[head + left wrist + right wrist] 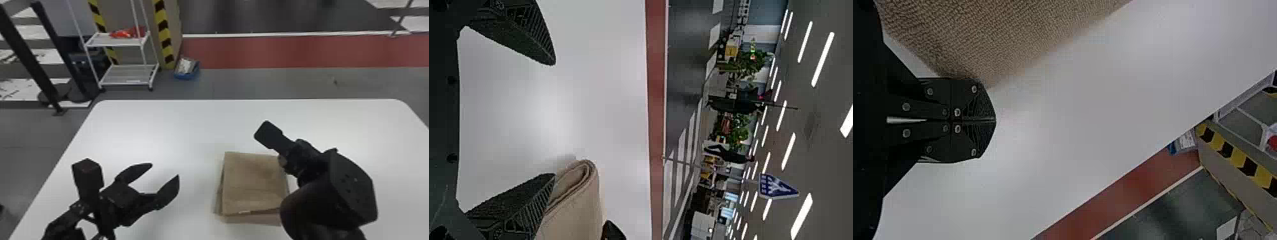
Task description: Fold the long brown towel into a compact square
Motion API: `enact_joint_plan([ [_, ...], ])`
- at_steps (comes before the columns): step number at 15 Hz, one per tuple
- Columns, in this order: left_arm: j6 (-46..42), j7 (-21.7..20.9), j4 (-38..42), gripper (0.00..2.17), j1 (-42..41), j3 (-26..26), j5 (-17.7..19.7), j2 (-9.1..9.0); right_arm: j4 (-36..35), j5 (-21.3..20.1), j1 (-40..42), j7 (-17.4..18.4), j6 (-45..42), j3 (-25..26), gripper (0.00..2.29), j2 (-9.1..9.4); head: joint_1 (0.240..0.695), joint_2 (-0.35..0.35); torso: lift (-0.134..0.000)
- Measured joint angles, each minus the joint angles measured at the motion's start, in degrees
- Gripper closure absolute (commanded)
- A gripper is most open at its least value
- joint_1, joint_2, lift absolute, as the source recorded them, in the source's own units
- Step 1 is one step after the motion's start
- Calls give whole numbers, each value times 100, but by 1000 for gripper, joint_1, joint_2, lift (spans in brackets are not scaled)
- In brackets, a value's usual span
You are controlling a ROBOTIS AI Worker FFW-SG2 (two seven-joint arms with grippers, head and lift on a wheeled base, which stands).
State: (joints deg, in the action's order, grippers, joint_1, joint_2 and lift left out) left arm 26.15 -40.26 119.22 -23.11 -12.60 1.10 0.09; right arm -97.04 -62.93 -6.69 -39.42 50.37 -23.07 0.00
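Beyond the smooth white table (159,124), a white metal cart (115,43) stands by the red floor strip (271,51), and on the tabletop, right of the middle, lies the brown cloth towel (252,182), folded into a layered, squarish stack! Over on its left, the black left gripper (165,169) hangs apart from it, two fingers spread wide, while the black right gripper (265,134) is by the far right corner, fingers pressed together.
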Motion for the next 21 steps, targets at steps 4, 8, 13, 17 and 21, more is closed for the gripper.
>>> enact_joint_plan([
  [4, -49, -16, -10, 80, 2, -52, 12, 0, -312, 331, 84, 725, -23, 204, 235, 0, 695, 59, -125],
  [8, -44, 121, 211, 83, 20, -166, 165, 0, -2395, 2109, 1054, 1512, -465, 865, 16, 0, 695, 73, -125],
  [13, -798, 1387, 255, 80, -329, -320, 902, 0, -3645, 3600, 3100, 3007, -2331, 1446, 22, 0, 695, 113, -125],
  [17, -2074, 2853, 360, 83, -893, -125, 1183, 0, -3508, 4055, 4195, 3724, -3813, 1542, 33, 0, 695, 170, -125],
  [21, -2363, 3382, 602, 80, -1251, 310, 368, 0, -3349, 4290, 4777, 3921, -4719, 1544, 36, 0, 695, 175, -125],
])
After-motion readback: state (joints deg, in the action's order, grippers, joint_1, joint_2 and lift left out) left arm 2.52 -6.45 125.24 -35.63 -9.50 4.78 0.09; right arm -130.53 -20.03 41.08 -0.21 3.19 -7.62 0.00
